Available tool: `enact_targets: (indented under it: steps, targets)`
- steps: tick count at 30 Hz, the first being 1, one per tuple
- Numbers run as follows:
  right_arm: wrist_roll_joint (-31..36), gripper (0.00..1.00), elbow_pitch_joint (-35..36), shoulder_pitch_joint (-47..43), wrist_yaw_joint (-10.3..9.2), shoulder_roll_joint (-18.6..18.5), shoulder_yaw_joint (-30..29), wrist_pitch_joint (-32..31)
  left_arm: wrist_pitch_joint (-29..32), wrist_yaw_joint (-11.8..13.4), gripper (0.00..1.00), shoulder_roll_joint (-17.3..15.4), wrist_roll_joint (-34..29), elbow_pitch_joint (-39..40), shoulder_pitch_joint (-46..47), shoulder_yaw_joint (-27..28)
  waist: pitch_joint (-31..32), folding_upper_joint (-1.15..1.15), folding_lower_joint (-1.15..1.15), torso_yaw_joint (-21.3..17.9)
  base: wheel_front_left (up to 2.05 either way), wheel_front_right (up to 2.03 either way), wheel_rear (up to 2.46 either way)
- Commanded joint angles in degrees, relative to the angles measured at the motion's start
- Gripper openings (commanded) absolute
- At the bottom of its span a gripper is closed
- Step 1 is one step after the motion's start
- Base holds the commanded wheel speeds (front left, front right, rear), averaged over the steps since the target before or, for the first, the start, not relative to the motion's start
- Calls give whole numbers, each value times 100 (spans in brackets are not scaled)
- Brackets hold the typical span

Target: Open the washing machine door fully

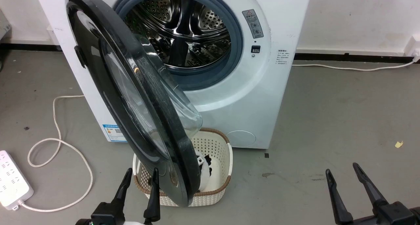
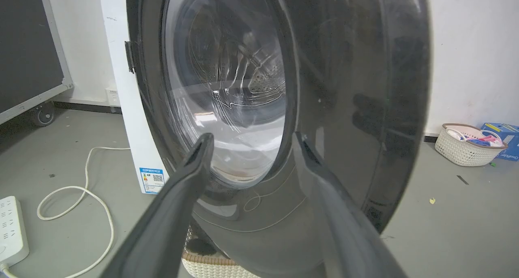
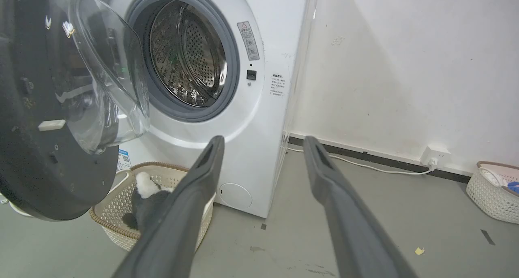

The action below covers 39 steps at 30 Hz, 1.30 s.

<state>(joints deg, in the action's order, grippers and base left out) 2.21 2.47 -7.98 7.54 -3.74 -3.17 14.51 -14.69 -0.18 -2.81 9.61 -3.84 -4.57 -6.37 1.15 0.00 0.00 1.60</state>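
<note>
Door [image 1: 131,97] half open, hinged on left, free edge hanging over basket [image 1: 226,153]. Left gripper [image 1: 141,172] fingers spread, empty, just beside door's lower outer rim. Right gripper [image 1: 342,168] fingers spread, empty, well apart. Best: hook finger behind free edge, sweep left along hinge arc, keep off glass, clear basket.

Half-open washing machine door [image 1: 134,97] and basket [image 1: 215,136] across the left approach; drum opening [image 1: 183,31] and floor [image 1: 328,120] free rightward.
</note>
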Motion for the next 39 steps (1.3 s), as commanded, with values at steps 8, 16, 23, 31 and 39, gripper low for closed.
enact_targets:
  steps: [8,16,23,31,39]
  targets:
    - [-28,100,121,14,-5,65,30,48,-30,45,0,-7,2,76,-32,14,-32,0,0,-4,0,0,0]
    - [-62,100,167,33,-5,77,54,49,-30,205,0,-7,134,863,99,333,-76,0,0,-46,0,0,0]
    - [-96,100,185,74,-5,83,78,49,-30,636,0,-7,556,2592,885,986,-106,0,0,-136,0,0,0]
    - [-237,100,113,60,-5,85,93,49,-11,516,0,-8,275,3223,1561,403,-105,0,0,-215,0,0,0]
    - [-331,100,111,90,-5,85,118,49,962,230,0,-20,-86,2688,1224,-899,-168,0,0,-319,0,0,0]
